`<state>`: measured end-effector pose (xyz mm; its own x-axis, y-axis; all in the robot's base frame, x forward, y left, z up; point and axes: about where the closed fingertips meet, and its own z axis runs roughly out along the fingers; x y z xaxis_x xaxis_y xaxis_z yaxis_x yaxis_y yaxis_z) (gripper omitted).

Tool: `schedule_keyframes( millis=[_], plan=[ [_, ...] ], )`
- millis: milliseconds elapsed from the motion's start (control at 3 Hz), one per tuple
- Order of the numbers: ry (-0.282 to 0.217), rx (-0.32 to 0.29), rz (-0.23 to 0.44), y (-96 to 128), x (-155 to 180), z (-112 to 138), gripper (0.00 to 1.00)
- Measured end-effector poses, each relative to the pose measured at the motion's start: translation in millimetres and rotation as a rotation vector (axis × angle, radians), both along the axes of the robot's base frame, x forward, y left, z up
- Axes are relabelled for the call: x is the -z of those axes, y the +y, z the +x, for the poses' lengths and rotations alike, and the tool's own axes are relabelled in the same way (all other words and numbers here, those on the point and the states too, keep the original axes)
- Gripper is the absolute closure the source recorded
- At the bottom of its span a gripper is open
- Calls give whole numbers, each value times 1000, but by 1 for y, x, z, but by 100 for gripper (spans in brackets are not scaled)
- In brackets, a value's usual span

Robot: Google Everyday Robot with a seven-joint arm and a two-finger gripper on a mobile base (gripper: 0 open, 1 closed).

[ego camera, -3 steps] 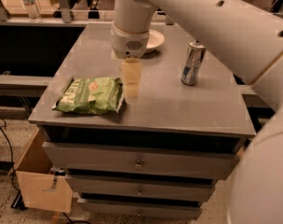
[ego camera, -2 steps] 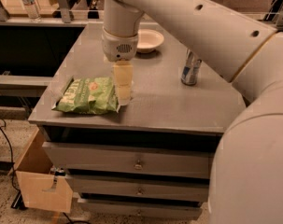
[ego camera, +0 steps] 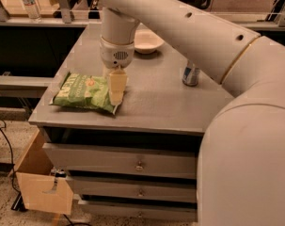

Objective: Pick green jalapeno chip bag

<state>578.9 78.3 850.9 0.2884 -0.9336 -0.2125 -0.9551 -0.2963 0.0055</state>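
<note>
Where the gripper [ego camera: 116, 94] overlaps it, the chip bag [ego camera: 81, 92] is hidden.

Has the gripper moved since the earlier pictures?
Yes. The gripper shifted left, away from the can, and is now over the right end of the green jalapeno chip bag.

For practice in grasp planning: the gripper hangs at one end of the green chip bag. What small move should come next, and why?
Probably finish closing the fingers on the right end of the green jalapeno chip bag, then lift. The gripper hangs over the bag's sealed end, where a grasp may slip. The can and bowl stand well apart, so nothing blocks the lift.
</note>
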Motion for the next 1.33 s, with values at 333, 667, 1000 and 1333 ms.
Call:
schedule_keyframes(
  millis=[333, 667, 1000, 1333],
  plan=[
    [-23, 9, 31, -8, -13, 6, 64],
    [-77, 13, 104, -22, -44, 10, 88],
    [-174, -1, 214, -43, -95, 7, 100],
    [-214, -12, 289, -58, -122, 4, 100]
  ],
)
